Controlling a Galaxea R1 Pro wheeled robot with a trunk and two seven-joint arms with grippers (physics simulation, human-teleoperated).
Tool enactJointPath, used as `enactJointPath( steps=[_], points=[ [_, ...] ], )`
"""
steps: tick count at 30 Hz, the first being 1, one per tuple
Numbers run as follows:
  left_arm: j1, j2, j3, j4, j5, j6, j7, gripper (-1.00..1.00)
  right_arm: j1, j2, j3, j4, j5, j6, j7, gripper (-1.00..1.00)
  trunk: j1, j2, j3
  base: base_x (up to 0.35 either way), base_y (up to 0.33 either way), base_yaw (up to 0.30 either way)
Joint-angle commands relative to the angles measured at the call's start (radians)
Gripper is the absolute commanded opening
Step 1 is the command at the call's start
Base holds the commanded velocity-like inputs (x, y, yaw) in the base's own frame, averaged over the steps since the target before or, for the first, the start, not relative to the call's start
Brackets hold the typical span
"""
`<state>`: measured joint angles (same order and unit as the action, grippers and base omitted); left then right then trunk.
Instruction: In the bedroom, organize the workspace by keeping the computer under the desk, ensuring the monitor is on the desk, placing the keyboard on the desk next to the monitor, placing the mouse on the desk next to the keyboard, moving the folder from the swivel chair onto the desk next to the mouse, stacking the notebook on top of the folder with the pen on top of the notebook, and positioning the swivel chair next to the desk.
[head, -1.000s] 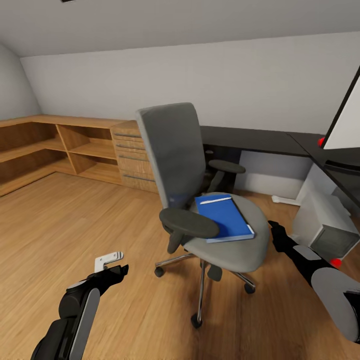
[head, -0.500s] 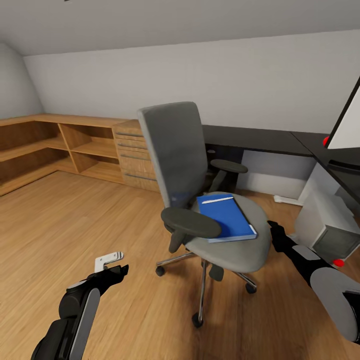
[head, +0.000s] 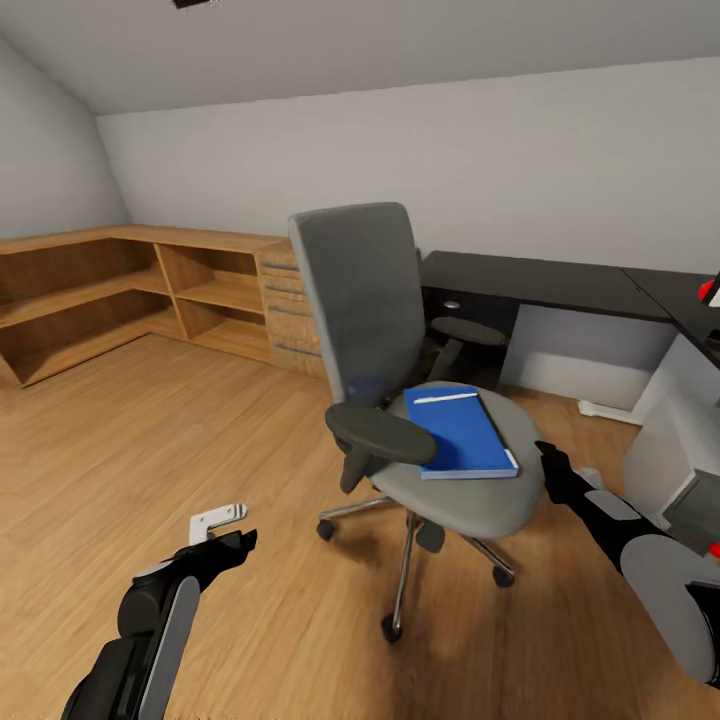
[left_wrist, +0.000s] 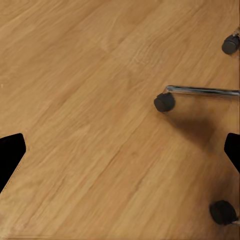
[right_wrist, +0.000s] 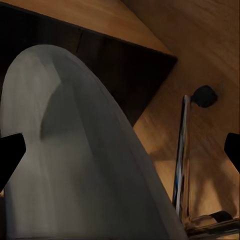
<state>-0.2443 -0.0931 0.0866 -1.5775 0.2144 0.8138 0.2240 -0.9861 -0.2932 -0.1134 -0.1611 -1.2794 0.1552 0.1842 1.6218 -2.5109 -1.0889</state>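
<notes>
The grey swivel chair (head: 470, 490) stands mid-floor, its back toward the wooden shelves. A blue folder (head: 462, 436) lies flat on the seat with a white pen (head: 445, 398) on its far end; I cannot tell a separate notebook apart from it. My right gripper (head: 552, 466) hangs open just right of the seat's edge, level with it, and its wrist view shows the seat's underside (right_wrist: 75, 150). My left gripper (head: 232, 545) is open low over the floor, left of the chair base (left_wrist: 200, 91). The black desk (head: 540, 280) runs along the wall behind.
The grey computer case (head: 690, 455) sits on the floor at the right edge, under the desk's corner. Wooden shelves (head: 90, 300) and a drawer unit (head: 290, 305) line the back wall. The chair's casters (left_wrist: 164, 102) spread over the wood floor.
The head view has swung left: chair, desk and shelves slide right in the picture and the monitor leaves at the right edge. Both arms hold the same pose.
</notes>
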Motion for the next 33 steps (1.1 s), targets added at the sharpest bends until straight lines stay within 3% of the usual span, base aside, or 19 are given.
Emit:
enactJointPath(
  steps=[1,33],
  points=[
    [-0.001,0.000,0.002,0.002,0.010,0.004,0.007,1.00,0.000,0.000,-0.002,0.001,-0.001,0.006,0.003,1.00,0.000,0.000,-0.001,0.000,0.000,0.255],
    [-0.001,0.000,-0.004,0.050,0.008,0.001,0.005,1.00,0.000,0.003,-0.002,0.002,0.000,0.004,0.005,1.00,0.000,0.000,-0.001,0.063,0.000,0.272]
  ],
)
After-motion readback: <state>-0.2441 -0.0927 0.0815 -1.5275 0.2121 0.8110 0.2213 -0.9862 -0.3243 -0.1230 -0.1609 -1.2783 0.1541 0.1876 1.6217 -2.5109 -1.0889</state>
